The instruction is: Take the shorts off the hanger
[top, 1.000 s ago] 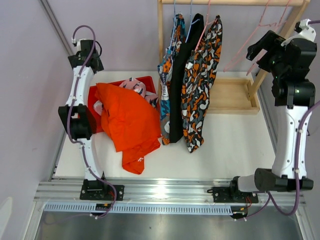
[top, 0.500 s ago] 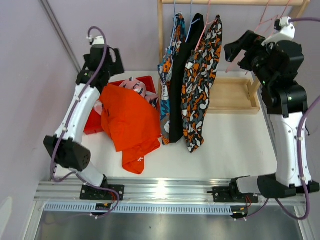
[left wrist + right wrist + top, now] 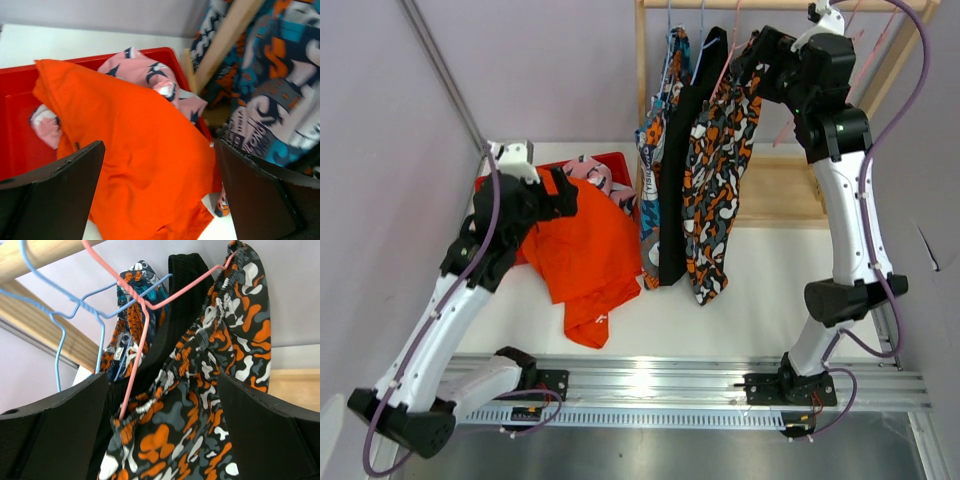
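Observation:
Three pairs of shorts hang on the wooden rack: the orange-black-white blotched shorts on a pink hanger, the plain black shorts, and the blue printed shorts on a blue hanger. My right gripper is open, high at the rack, its jaws either side of the blotched pair's waistband. The plain orange shorts drape over the red bin, with the pink printed shorts beneath. My left gripper hangs open above the orange pair, holding nothing.
The rack's upright post stands just left of the hanging shorts. Its wooden base tray lies on the table at the right. Empty pink hangers hang at the rack's right end. A metal rail runs along the near edge.
My right arm swung left from the rack's right end to the blotched shorts. My left arm came forward and higher, from behind the bin to over the orange shorts.

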Controlling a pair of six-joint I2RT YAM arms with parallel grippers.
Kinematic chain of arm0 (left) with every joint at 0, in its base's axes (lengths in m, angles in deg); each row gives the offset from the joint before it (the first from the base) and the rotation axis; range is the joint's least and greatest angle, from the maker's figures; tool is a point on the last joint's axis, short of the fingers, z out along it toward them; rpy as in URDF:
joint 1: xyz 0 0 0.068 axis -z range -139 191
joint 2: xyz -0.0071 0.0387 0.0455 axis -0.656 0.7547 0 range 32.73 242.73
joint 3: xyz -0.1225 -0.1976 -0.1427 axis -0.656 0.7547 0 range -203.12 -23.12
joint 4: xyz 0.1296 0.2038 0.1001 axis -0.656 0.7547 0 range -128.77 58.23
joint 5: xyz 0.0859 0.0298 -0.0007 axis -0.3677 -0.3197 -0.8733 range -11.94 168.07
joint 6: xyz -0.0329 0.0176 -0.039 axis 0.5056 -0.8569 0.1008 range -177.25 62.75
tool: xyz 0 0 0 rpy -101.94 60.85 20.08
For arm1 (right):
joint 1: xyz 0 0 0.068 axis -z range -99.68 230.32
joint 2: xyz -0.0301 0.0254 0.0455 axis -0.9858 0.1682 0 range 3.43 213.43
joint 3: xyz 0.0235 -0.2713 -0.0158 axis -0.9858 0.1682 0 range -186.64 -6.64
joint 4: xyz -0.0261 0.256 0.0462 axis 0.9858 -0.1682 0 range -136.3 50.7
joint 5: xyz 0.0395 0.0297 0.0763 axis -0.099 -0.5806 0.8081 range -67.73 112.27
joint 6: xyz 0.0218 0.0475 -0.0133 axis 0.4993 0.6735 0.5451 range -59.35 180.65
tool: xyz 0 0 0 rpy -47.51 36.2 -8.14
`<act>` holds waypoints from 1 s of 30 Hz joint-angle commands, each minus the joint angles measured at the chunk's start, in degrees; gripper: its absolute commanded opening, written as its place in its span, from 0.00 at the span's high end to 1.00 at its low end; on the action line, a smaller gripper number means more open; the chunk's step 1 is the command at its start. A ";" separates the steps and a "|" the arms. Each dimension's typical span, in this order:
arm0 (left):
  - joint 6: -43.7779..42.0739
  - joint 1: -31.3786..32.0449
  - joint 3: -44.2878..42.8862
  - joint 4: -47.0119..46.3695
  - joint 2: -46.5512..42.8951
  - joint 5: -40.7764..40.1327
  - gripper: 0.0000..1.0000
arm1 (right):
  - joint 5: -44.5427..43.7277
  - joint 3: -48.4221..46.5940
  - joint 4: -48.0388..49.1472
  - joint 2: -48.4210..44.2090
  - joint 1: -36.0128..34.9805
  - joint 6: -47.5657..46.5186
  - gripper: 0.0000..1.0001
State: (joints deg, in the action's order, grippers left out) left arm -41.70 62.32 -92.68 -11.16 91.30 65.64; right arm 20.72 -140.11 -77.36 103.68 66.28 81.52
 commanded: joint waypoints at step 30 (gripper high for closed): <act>0.01 5.57 16.12 -6.96 -12.86 9.34 0.01 | -16.65 -7.51 7.74 9.97 -8.98 -0.12 1.00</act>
State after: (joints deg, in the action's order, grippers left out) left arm -40.78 67.17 -77.07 -16.42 79.39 72.90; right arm 6.93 -145.21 -73.10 115.72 57.66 82.81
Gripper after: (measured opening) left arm 0.994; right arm 0.043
